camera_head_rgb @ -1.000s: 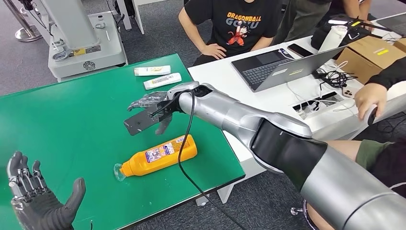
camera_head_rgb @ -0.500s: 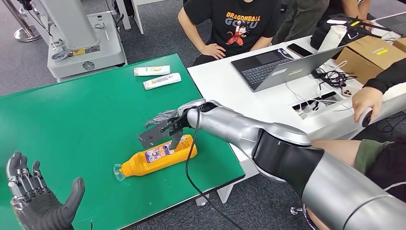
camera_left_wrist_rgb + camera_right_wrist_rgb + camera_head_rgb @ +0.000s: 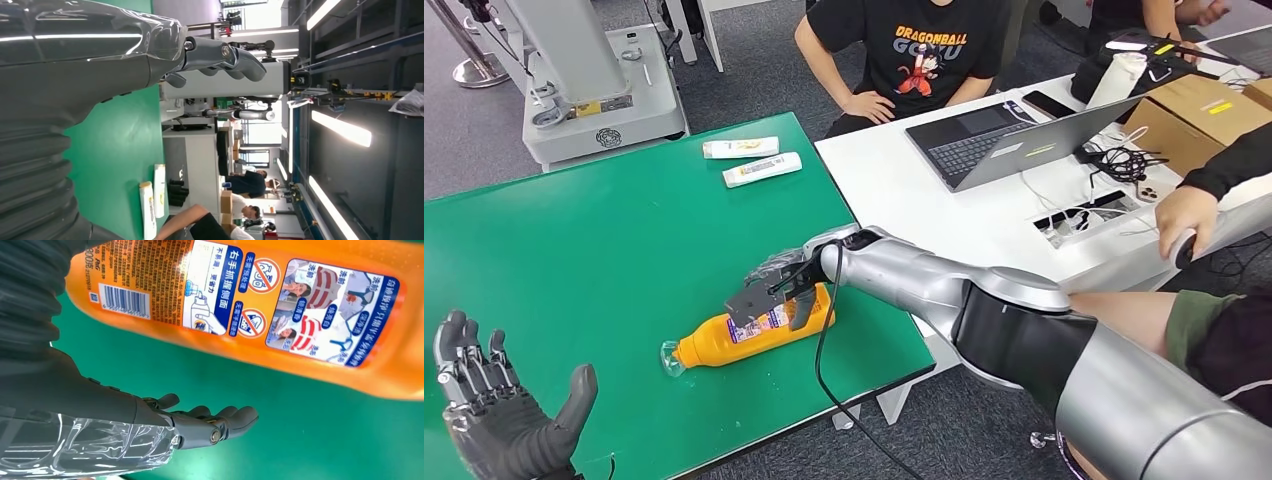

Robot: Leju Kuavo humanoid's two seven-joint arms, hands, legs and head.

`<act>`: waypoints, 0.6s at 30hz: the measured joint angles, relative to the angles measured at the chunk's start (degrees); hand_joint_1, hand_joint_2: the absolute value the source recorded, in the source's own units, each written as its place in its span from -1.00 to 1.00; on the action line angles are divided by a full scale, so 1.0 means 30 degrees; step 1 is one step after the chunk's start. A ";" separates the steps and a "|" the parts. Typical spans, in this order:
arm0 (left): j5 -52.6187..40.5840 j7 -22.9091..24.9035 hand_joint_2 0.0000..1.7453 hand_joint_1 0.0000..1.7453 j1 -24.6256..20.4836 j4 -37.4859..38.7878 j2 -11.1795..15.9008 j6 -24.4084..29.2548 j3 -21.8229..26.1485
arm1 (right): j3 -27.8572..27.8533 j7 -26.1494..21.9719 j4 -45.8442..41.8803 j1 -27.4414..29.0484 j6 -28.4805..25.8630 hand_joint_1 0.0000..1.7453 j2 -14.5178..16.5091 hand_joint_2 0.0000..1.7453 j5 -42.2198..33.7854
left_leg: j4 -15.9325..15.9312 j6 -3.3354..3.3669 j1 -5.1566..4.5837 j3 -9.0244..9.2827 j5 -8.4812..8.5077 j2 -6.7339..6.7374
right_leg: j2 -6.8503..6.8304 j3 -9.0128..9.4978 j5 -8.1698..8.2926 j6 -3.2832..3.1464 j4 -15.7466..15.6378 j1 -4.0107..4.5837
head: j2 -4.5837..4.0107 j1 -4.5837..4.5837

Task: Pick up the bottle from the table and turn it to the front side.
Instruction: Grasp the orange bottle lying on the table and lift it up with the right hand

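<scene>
Lying near the green table's (image 3: 574, 250) front edge, orange bottle (image 3: 754, 330) under spread, empty right hand (image 3: 774, 290); left hand (image 3: 499, 425) spread, empty.

We read little. On the orange bottle (image 3: 240, 305) lying on the green worktop (image 3: 574, 250), the back label carries a barcode, blue panels of Chinese characters too small for us to render surely, and round red prohibition signs beside small pictures. On the black T-shirt (image 3: 924, 50) of the person seated at the far side we read "DRAGONBALL" and, below it, "GOKU". The print on the two white tubes (image 3: 754, 160) is too small for us.
</scene>
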 joint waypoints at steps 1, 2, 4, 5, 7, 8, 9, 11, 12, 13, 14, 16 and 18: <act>0.0000 0.0000 1.00 -1.00 -0.0001 0.0005 0.0002 0.0015 0.0000 | 0.0038 0.0000 0.0027 0.0037 -0.0015 -1.00 0.0002 1.00 0.0000 | 0.0000 0.0000 0.0000 0.0000 0.0000 -0.0001 | -0.0001 0.0001 0.0000 0.0000 0.0000 0.0000 | 0.0000 0.0000; 0.0000 0.0000 1.00 -1.00 -0.0001 0.0009 0.0004 0.0027 0.0000 | 0.0078 0.0004 0.0055 0.0088 -0.0027 -1.00 0.0004 1.00 0.0002 | 0.0000 0.0000 0.0000 0.0000 0.0000 -0.0002 | -0.0001 0.0002 0.0000 0.0000 0.0000 0.0000 | 0.0000 -0.0002; 0.0000 0.0000 1.00 -1.00 -0.0001 0.0013 0.0004 0.0029 0.0000 | 0.0147 0.0011 0.0104 0.0211 -0.0044 -1.00 0.0004 1.00 0.0004 | 0.0001 0.0000 -0.0001 -0.0001 0.0000 -0.0003 | -0.0002 0.0002 0.0001 0.0001 0.0001 0.0000 | 0.0000 -0.0002; 0.0000 0.0000 1.00 -1.00 -0.0001 0.0015 0.0004 0.0029 0.0000 | 0.0171 0.0014 0.0129 0.0271 -0.0045 -1.00 0.0004 1.00 0.0006 | 0.0001 0.0000 -0.0001 -0.0002 0.0000 -0.0003 | -0.0002 0.0002 0.0001 0.0001 0.0001 -0.0001 | 0.0000 -0.0002; 0.0000 0.0000 1.00 -1.00 -0.0001 0.0020 0.0007 0.0029 0.0000 | 0.0202 0.0015 0.0175 0.0362 -0.0047 -1.00 0.0004 1.00 0.0004 | 0.0001 0.0000 -0.0001 -0.0003 0.0000 -0.0003 | -0.0003 0.0002 0.0001 0.0002 0.0001 -0.0001 | 0.0000 -0.0002; 0.0000 0.0000 1.00 -1.00 -0.0001 0.0024 0.0009 0.0031 0.0000 | 0.0224 0.0015 0.0197 0.0390 -0.0047 -1.00 0.0004 1.00 0.0004 | 0.0001 0.0000 -0.0001 -0.0004 0.0000 -0.0004 | -0.0003 0.0001 0.0001 0.0002 0.0000 -0.0001 | 0.0000 -0.0002; 0.0007 0.0000 1.00 -1.00 -0.0001 0.0031 0.0013 0.0046 0.0000 | 0.0255 0.0016 0.0219 0.0414 -0.0049 -1.00 0.0004 1.00 -0.0009 | 0.0001 0.0000 -0.0001 -0.0005 -0.0001 -0.0004 | -0.0003 0.0000 0.0001 0.0002 0.0000 -0.0001 | 0.0000 -0.0002; 0.0037 0.0000 1.00 -1.00 -0.0001 0.0049 0.0018 0.0077 0.0000 | 0.0312 0.0024 0.0275 0.0470 -0.0071 -1.00 0.0002 1.00 -0.0055 | 0.0001 0.0000 -0.0002 -0.0006 -0.0001 -0.0004 | -0.0004 -0.0001 0.0001 0.0002 -0.0001 -0.0001 | 0.0000 0.0000; 0.0058 0.0000 1.00 -1.00 0.0000 0.0058 0.0022 0.0097 0.0000 | 0.0332 0.0031 0.0308 0.0503 -0.0091 -1.00 0.0000 1.00 -0.0077 | 0.0000 -0.0001 -0.0002 -0.0007 -0.0002 -0.0004 | -0.0004 -0.0001 0.0000 0.0002 -0.0001 -0.0001 | 0.0000 0.0002; 0.0077 0.0000 1.00 -1.00 0.0000 0.0066 0.0025 0.0109 0.0000 | 0.0344 0.0036 0.0344 0.0531 -0.0111 -1.00 -0.0002 1.00 -0.0087 | 0.0000 -0.0001 -0.0002 -0.0007 -0.0002 -0.0003 | -0.0003 -0.0001 0.0000 0.0002 -0.0001 -0.0001 | 0.0000 0.0002; 0.0091 0.0000 1.00 -1.00 -0.0001 0.0075 0.0029 0.0122 0.0000 | 0.0357 0.0040 0.0379 0.0550 -0.0128 -1.00 -0.0002 1.00 -0.0087 | 0.0000 -0.0001 -0.0002 -0.0007 -0.0003 -0.0002 | -0.0002 -0.0002 0.0000 0.0002 -0.0001 -0.0001 | 0.0000 0.0000; 0.0108 0.0000 1.00 -1.00 -0.0002 0.0095 0.0036 0.0138 0.0000 | 0.0384 0.0044 0.0428 0.0561 -0.0135 -1.00 -0.0002 1.00 -0.0087 | 0.0000 -0.0002 -0.0001 -0.0005 -0.0003 -0.0001 | -0.0001 -0.0002 0.0000 0.0002 -0.0001 -0.0001 | 0.0000 -0.0002; 0.0106 0.0000 1.00 -1.00 -0.0003 0.0133 0.0058 0.0138 0.0000 | 0.0413 0.0044 0.0470 0.0561 -0.0135 -1.00 -0.0002 1.00 -0.0087 | 0.0000 -0.0002 0.0000 -0.0005 -0.0003 -0.0004 | -0.0004 -0.0002 0.0000 0.0001 -0.0001 0.0000 | 0.0000 -0.0002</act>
